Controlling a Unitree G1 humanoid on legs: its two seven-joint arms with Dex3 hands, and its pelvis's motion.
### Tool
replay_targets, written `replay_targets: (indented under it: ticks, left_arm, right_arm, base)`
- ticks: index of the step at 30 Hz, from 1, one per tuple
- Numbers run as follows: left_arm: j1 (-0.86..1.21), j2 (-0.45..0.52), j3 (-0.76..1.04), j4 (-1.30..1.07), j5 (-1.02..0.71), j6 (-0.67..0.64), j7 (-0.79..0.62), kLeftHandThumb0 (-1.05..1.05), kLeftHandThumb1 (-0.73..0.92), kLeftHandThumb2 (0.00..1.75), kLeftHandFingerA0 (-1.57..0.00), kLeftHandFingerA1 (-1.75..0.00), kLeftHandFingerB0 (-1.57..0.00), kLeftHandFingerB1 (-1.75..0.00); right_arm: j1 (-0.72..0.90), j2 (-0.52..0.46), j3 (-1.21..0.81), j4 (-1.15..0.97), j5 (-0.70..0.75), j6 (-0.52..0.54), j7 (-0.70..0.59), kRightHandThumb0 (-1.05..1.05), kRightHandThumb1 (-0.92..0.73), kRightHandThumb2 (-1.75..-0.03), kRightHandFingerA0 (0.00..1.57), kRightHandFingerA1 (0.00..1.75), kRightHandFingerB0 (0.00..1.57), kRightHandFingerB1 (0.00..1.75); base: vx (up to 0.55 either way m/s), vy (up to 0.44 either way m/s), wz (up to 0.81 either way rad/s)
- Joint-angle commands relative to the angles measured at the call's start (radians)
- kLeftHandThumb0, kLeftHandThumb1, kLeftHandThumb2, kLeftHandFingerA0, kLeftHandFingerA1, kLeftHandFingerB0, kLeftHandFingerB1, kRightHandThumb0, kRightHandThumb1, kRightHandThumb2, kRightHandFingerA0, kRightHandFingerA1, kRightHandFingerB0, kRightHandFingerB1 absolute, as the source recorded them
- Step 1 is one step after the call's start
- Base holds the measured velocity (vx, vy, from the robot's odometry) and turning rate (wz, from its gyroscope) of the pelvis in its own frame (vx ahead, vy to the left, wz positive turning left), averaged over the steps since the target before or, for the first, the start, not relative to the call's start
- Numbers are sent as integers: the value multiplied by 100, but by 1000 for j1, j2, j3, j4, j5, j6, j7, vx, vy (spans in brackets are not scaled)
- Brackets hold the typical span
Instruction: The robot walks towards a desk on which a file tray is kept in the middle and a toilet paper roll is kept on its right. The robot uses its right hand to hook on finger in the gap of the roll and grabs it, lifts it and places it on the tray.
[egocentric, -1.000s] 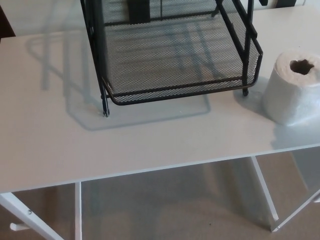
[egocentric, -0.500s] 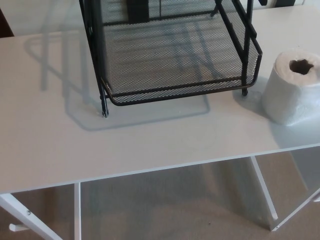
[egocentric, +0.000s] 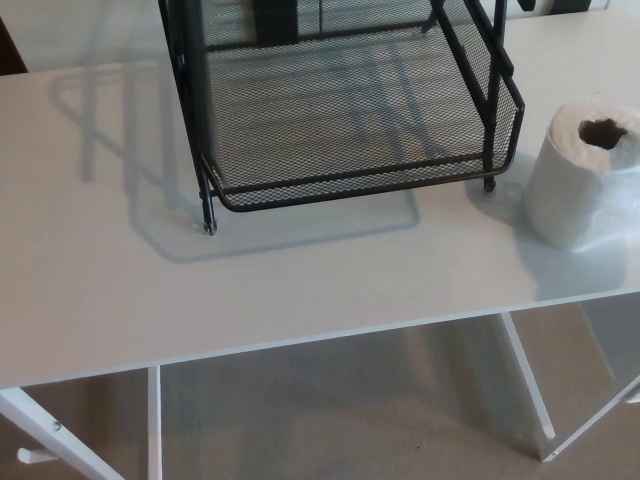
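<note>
A black wire-mesh file tray (egocentric: 360, 190) stands in the middle of the white desk (egocentric: 250, 290), its lower shelf bare. A white toilet paper roll (egocentric: 583, 175) stands upright at the right edge of the head view, to the right of the tray, with its dark core hole facing up. A small gap separates the roll from the tray's front right leg. Neither of my hands shows in the picture.
The desk's front edge runs across the lower part of the view, with white legs (egocentric: 530, 385) and beige carpet (egocentric: 340, 420) below it. Dark objects stand behind the tray at the top edge.
The whole picture has shifted slightly, so the camera has moved a little. The tray and the roll keep their places on the desk.
</note>
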Motion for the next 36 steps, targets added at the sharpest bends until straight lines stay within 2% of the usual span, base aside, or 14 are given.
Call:
replay_targets:
  ticks: [1,4,5,7,8,15,16,20,21,31,32,33,34,36]
  left_arm:
    - [9,19,-11,-6,5,-32,6,-105,65,121,-28,-84,-6,-72]
    - [7,19,-17,-8,6,-27,3,-105,66,121,-28,-84,-7,-72]
    - [6,19,-26,-3,15,-26,13,-98,89,78,-23,-93,-5,-82]
    - [7,19,-30,2,14,-29,12,-105,67,122,-27,-83,-7,-72]
    - [7,20,-32,2,13,-29,12,-105,67,121,-26,-83,-8,-73]
    - [5,21,-39,9,11,-29,13,-105,67,121,-27,-82,-8,-72]
    - [3,21,-41,8,11,-26,10,-105,66,122,-23,-81,-7,-72]
    - [9,24,-45,5,11,-31,3,-105,66,121,-26,-83,-6,-72]
    - [10,23,-45,4,11,-31,5,-105,66,122,-27,-83,-5,-71]
    - [14,24,-64,3,19,-22,13,-105,67,121,-33,-84,-4,-70]
    - [9,21,-61,3,15,-5,25,-95,88,81,-26,-89,-4,-77]
    - [8,21,-59,4,11,1,25,-102,66,120,-34,-84,-4,-69]
    - [6,20,-60,7,13,-2,26,-96,87,81,-27,-90,-4,-77]
    - [7,21,-61,8,13,-6,23,-94,87,81,-21,-98,0,-84]
  right_arm:
    - [-38,42,36,51,-50,25,33,-34,-44,-97,0,50,0,51]
    - [-49,56,42,83,-63,-11,19,-35,-43,-97,0,50,0,51]
    - [-64,71,52,101,-76,-6,12,-35,-43,-97,0,50,0,51]
    - [-76,80,55,104,-84,-14,8,-34,-43,-97,0,50,0,51]
    - [-79,83,56,105,-89,-17,6,-55,-57,-59,17,39,8,27]
    - [-120,114,55,108,-114,-20,4,-55,-57,-60,16,41,6,25]
    - [-127,115,55,113,-118,-21,5,-35,-42,-97,0,50,1,52]
    - [-126,123,47,113,-116,-16,10,-36,-40,-95,0,50,0,51]
    - [-123,121,52,124,-123,-35,4,-58,-56,-59,17,40,8,25]
    - [-95,121,98,121,-184,-43,11,-60,-58,-58,30,40,11,27]
    - [-86,125,108,116,-187,-36,28,-62,-44,-77,23,50,5,38]
    - [-84,127,114,116,-190,-25,37,-61,-44,-76,24,49,6,38]
    - [-81,128,117,117,-190,-23,41,-59,-43,-75,24,50,6,38]
    - [-78,129,120,120,-190,-23,41,-58,-43,-75,23,51,6,39]
  base:
    - [0,0,0]
    - [0,0,0]
    - [0,0,0]
    - [0,0,0]
    - [0,0,0]
    - [0,0,0]
    - [0,0,0]
    - [0,0,0]
    - [0,0,0]
    - [0,0,0]
    - [0,0,0]
    - [0,0,0]
    - [0,0,0]
    - [0,0,0]
